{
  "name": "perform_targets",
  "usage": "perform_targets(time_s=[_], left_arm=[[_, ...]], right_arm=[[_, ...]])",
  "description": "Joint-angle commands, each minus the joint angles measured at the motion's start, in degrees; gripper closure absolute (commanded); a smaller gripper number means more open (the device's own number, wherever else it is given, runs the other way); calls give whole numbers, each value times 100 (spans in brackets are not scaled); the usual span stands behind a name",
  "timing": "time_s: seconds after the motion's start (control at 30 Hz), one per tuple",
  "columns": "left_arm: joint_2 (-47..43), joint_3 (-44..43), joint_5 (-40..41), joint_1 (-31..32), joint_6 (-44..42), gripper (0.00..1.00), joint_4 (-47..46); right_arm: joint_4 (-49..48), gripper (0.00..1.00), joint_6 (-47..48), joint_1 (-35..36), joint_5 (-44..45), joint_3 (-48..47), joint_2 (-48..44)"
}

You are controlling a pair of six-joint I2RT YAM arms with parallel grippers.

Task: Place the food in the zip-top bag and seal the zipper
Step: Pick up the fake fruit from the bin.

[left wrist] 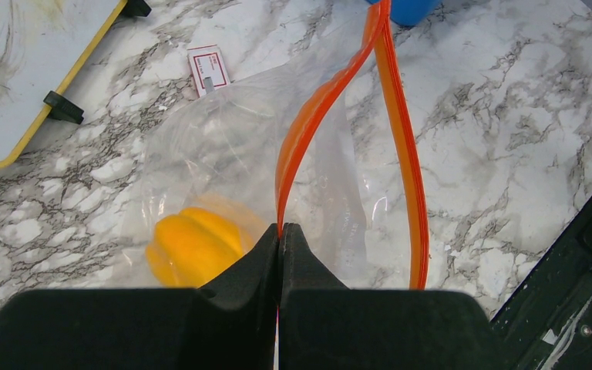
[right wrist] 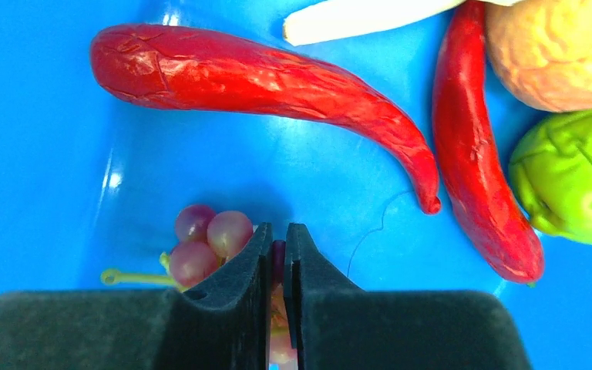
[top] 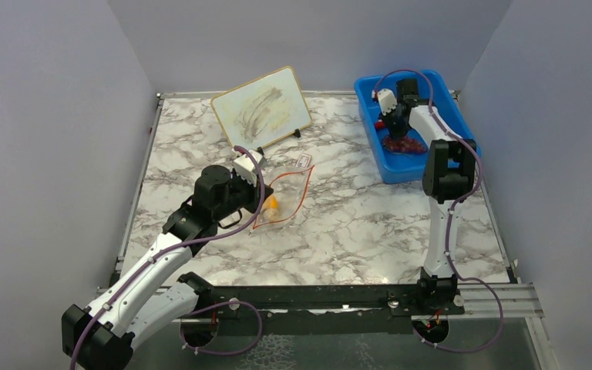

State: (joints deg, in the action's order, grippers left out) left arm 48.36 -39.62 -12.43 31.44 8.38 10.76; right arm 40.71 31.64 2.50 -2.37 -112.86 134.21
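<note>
Plain grey walls (top: 46, 116) close in three sides of a white table (top: 354, 223) veined in grey like marble. A black rail runs along the table's near edge, where both arms are bolted.

Past the left claw (left wrist: 280, 231), off to its left, a yellow-framed whiteboard (top: 260, 108) stands propped on black feet. The brownish smears on it are too rubbed out to read.

The right claw (right wrist: 277, 235) is down inside the blue bin (top: 397, 169) at the far right of the table.

The zip-top bag (left wrist: 223, 131) lies just ahead of the left claw. That claw is pressed tight on one side of the red-orange zipper (left wrist: 401, 146), and the other side bows away, so the mouth gapes. The orange-yellow pepper (left wrist: 193, 247) sits inside the bag, just ahead and left of the fingertips.

In the bin, the right claw's fingers have nearly met, pinching the grape bunch (right wrist: 208, 243). A red chili (right wrist: 277, 85) lies ahead of them and a second chili (right wrist: 482, 169) to the right. Further right are the green round fruit (right wrist: 578, 177) and the peach-coloured fruit (right wrist: 563, 46), and the white mushroom (right wrist: 354, 19) is at the far edge.

A small red-and-white card (left wrist: 208, 68) lies beyond the bag, its print too small to read.
</note>
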Motion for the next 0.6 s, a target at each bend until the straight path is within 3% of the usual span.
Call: perform_targets(time_s=[0.0, 0.2, 0.57], left_arm=[[-58, 24, 65, -37, -30, 100, -161], [-125, 42, 63, -40, -8, 100, -159], [-227, 48, 58, -41, 38, 100, -162]], right_arm=[[-187, 96, -444, -49, -122, 35, -805], [-616, 99, -633, -47, -110, 510, -1600], [-681, 99, -850, -44, 287, 645, -2193]])
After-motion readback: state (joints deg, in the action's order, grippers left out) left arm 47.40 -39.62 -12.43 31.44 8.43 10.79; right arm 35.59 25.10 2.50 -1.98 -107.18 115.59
